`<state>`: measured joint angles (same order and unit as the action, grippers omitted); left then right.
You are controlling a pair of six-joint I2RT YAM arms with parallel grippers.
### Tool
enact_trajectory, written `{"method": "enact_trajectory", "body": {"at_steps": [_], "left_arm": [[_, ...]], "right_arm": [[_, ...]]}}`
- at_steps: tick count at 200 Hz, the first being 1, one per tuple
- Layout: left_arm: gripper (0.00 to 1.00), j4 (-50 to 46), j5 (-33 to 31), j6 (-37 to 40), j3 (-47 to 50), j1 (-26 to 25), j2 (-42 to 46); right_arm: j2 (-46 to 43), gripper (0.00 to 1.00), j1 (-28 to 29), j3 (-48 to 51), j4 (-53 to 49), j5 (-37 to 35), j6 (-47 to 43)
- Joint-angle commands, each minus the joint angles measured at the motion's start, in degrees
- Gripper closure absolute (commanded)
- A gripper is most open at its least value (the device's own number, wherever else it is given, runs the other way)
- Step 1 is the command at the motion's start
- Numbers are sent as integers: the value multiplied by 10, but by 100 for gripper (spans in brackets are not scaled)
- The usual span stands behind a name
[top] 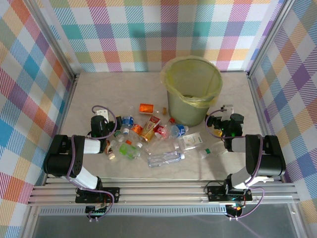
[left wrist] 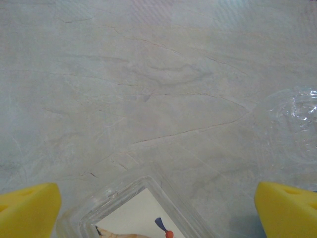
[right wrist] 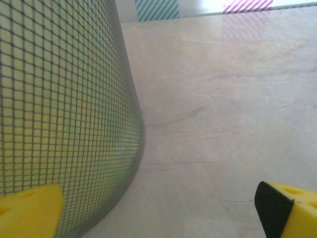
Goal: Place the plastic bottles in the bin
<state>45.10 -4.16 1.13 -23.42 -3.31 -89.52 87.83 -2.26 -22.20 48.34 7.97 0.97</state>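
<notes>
Several plastic bottles lie scattered across the middle of the table: an orange one (top: 146,107), a red-labelled one (top: 152,124), a green-labelled one (top: 130,151) and a long clear one (top: 166,158). The grey-green bin (top: 193,96), lined with a yellow bag, stands behind them to the right. My left gripper (top: 100,119) hovers at the pile's left end, open. In the left wrist view, a clear bottle with a white label (left wrist: 124,218) lies under the open left gripper (left wrist: 158,215). My right gripper (top: 225,118) is open beside the bin's right side, and the bin's mesh wall (right wrist: 64,99) is close on the left of the right gripper (right wrist: 161,210).
Another clear bottle (left wrist: 292,129) lies to the right of the left gripper. A green-capped clear bottle (top: 213,150) rests near the right arm. Checked walls and metal frame rails (top: 74,94) enclose the table. Bare marble (top: 109,87) stretches behind the pile.
</notes>
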Motion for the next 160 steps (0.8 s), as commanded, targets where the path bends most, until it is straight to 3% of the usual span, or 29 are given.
{"method": "enact_trajectory", "body": {"at_steps": [1, 56, 113, 160], "left_arm": [[0, 7, -3, 3, -9, -2, -1], [0, -63, 0, 3, -30, -1, 45], [0, -138, -9, -2, -37, -2, 155], [0, -319, -41, -82, -80, -2, 260]], "right_arm": [[1, 0, 3, -9, 1, -2, -1], [-27, 0, 3, -24, -51, -29, 11], [-113, 0, 2, -39, -157, -82, 27], [-223, 0, 0, -45, -262, -180, 53]]}}
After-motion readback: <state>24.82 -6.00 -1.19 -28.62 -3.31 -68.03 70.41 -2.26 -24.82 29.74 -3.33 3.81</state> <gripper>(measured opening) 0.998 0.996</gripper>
